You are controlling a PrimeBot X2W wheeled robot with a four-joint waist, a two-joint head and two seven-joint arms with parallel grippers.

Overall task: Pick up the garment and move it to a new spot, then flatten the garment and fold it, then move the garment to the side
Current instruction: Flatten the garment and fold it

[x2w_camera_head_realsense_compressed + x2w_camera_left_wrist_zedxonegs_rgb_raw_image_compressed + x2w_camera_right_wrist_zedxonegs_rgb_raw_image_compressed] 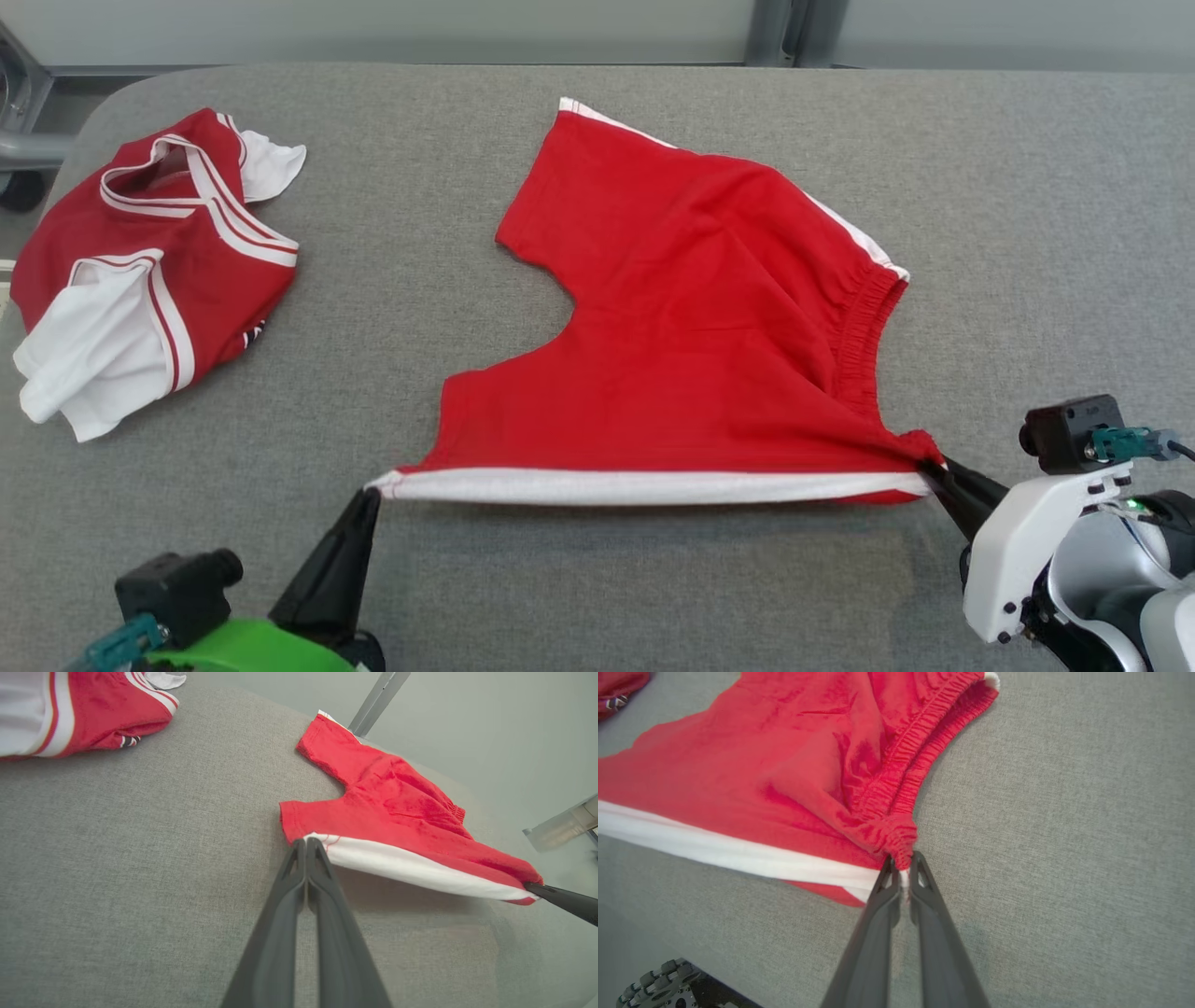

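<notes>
The grey table [1027, 187] carries the red shorts [691, 317] spread near its centre, waistband toward three o'clock. A crumpled red-and-white jersey [140, 261] lies well apart at ten o'clock. The left gripper [372, 497] is closed on the white-striped hem corner at seven o'clock; the right gripper [935, 471] pinches the waistband corner at four. Flattening looks underway, the near edge taut; folding and setting aside remain.

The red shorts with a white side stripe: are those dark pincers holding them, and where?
Yes, both. The left gripper pinches the red shorts at the leg-hem corner of the white stripe; the right gripper pinches the near end of the waistband.
</notes>
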